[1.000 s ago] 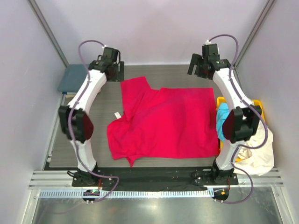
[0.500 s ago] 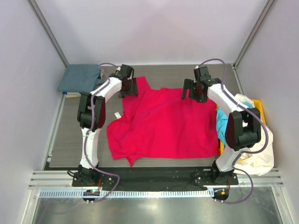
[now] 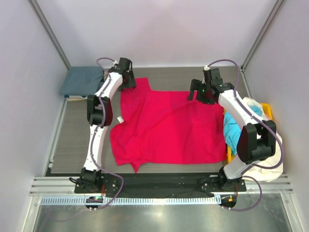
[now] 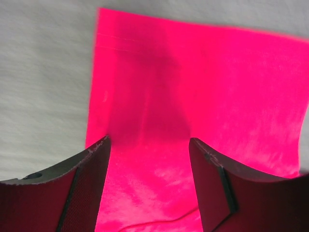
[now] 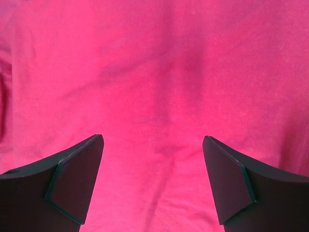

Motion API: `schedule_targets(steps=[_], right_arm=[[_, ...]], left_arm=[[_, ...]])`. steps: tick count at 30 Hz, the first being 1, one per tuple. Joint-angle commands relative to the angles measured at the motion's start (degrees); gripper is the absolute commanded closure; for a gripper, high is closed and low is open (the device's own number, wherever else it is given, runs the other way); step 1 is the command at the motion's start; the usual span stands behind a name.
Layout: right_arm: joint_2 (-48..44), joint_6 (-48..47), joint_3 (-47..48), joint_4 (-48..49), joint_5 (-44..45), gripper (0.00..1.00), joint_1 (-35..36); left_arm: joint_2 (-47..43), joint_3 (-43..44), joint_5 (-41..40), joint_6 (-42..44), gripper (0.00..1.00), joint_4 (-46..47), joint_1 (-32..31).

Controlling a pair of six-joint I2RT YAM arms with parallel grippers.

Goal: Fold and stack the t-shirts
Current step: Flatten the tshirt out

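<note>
Pointing at red-pink t-shirt [image 3: 169, 125], left claw [image 4: 149, 145] and right claw [image 5: 152, 140] both apart, cyan t-shirt [image 3: 231, 123] partly hidden behind right arm [image 3: 236, 104]

Four shirts show: one red shirt [image 3: 169, 125], one blue-grey shirt [image 3: 79, 81] left of it, one cyan shirt [image 3: 231, 128] and one white shirt [image 3: 265, 166] right of it. There is one bin [image 3: 267, 110].

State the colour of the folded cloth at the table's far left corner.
The folded cloth is plain slate blue-grey; the top external view shows it best.
</note>
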Motion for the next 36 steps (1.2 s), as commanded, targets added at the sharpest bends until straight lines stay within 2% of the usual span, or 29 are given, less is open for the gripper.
schedule_targets(steps=[1, 5, 8, 10, 11, 14, 18, 21, 24, 25, 27, 28, 30, 31, 32, 33, 34, 36], right_arm=[[-0.25, 0.80, 1.35, 1.30, -1.56, 0.10, 0.23], [1.86, 1.15, 3.11, 1.30, -2.88, 0.10, 0.23], [3.44, 1.32, 4.26, 1.30, -4.64, 0.10, 0.32], [4.75, 1.06, 5.13, 1.48, -5.51, 0.10, 0.40], [5.28, 1.06, 5.40, 1.30, -5.43, 0.11, 0.49], [7.13, 1.59, 7.07, 1.48, -5.60, 0.11, 0.93], [9.42, 1.85, 10.40, 1.30, -5.17, 0.11, 2.42], [9.77, 2.03, 12.60, 1.13, -3.68, 0.11, 3.91], [9.95, 1.85, 14.45, 0.86, -1.49, 0.11, 6.28], [10.04, 1.85, 15.06, 0.69, -0.87, 0.11, 6.90], [10.12, 2.29, 15.60, -0.28, 1.59, 0.11, 9.00], [9.69, 2.29, 15.16, -0.46, 2.30, 0.11, 9.71], [8.81, 3.34, 14.02, -0.63, 7.81, 0.11, 11.12], [7.59, 3.87, 11.75, -0.63, 8.89, 0.11, 12.00], [7.14, 4.83, 10.25, 0.32, 10.03, 0.11, 12.18], [6.53, 6.49, 8.67, 1.03, 10.73, 0.11, 12.27], [5.39, 7.29, 5.17, 2.95, 11.26, 0.11, 12.27], [3.98, 9.13, 1.46, 4.72, 10.92, 0.11, 12.27]], left_arm=[[7.37, 5.42, 1.59, 0.96, 0.33, -8.38, 4.09], [12.03, 17.20, 5.28, -0.96, 0.30, -7.77, 8.03], [12.83, 18.10, 7.40, -2.11, 0.30, -2.60, 11.46], [13.79, 18.62, 15.69, -5.45, 0.32, 3.11, 13.06], [14.14, 19.41, 16.79, -5.63, 0.32, 5.31, 15.32], [14.76, 22.30, 17.59, -5.37, 0.28, 10.41, 15.61], [11.52, 22.31, 19.96, -7.30, 0.21, 21.12, 15.26], [3.45, 20.66, 20.14, -4.32, 0.14, 21.77, 13.85], [-9.73, 10.74, 17.96, -1.42, 0.01, 21.42, 10.34], [-12.72, 5.14, 17.33, -1.15, 0.00, 20.89, 9.81], [-21.66, 0.10, 15.40, -1.15, 0.00, 16.27, 8.40], [-24.85, -4.71, 10.00, -0.97, 0.00, 13.97, 6.57], [-32.74, -8.78, 3.55, -1.14, 0.00, 7.31, 4.54], [-35.49, -16.28, 2.14, -2.63, 0.00, 6.74, 4.01], [-38.12, -20.27, 2.12, -5.51, 0.02, 6.47, 3.74], [-43.98, -24.40, 3.43, -11.63, 0.06, 6.65, 3.57], [-46.65, -32.62, 4.22, -12.65, 0.12, 8.13, 2.00], [-51.40, -38.57, -0.14, -12.23, 0.12, 7.89, -1.60]])
